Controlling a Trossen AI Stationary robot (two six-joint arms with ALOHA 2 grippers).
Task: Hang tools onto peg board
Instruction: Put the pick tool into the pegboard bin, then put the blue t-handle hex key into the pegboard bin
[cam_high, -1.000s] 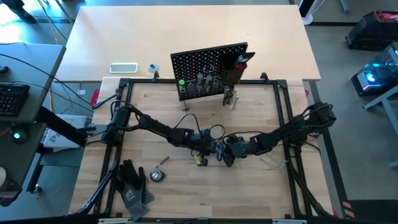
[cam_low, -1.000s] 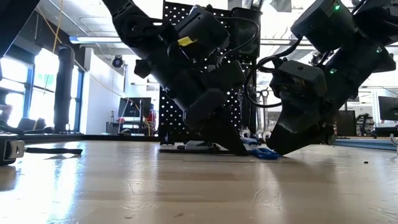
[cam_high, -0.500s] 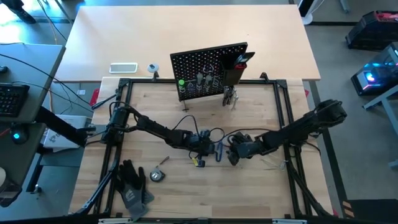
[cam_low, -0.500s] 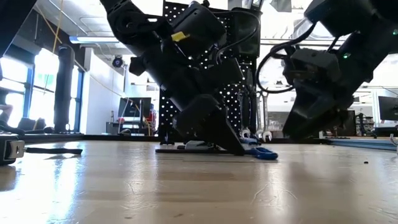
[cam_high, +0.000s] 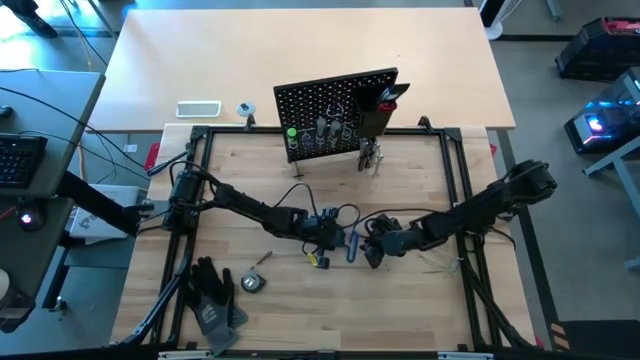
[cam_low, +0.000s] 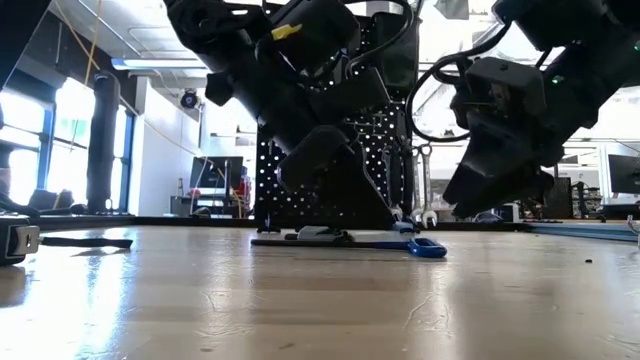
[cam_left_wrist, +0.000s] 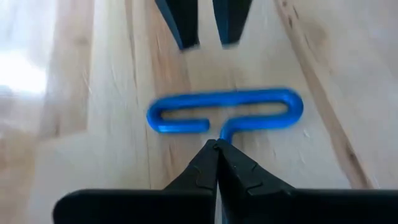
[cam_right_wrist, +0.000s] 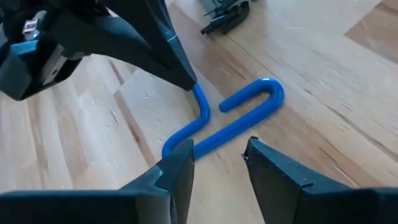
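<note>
At the far left of the counter, near its front edge, lie the black work gloves, well apart from anything I am doing. My left end effector is low over the middle of the counter with its fingers pressed together on the thin shank of the blue-handled hex key. The shank itself is almost entirely hidden between my pads, so I only see it where it leaves the blue loop.

The key's looped handle lies flat on the wood just to the right of my left fingertips. In the overhead view its long axis runs near to far, square to the line between my two arms. The shank runs back to the left, into my grip.

Further right, my right end effector hangs just above the counter on the other side of the handle. Its fingers are apart and hold nothing. The blue loop lies just ahead of them, not between them.

The peg board stands upright at the far edge of the counter, beyond both arms and a little right of my left grip. It already carries several tools.

By my judgement the left arm is nearer and already has the key, so the coming move turns on handing it over to the right arm.
</note>
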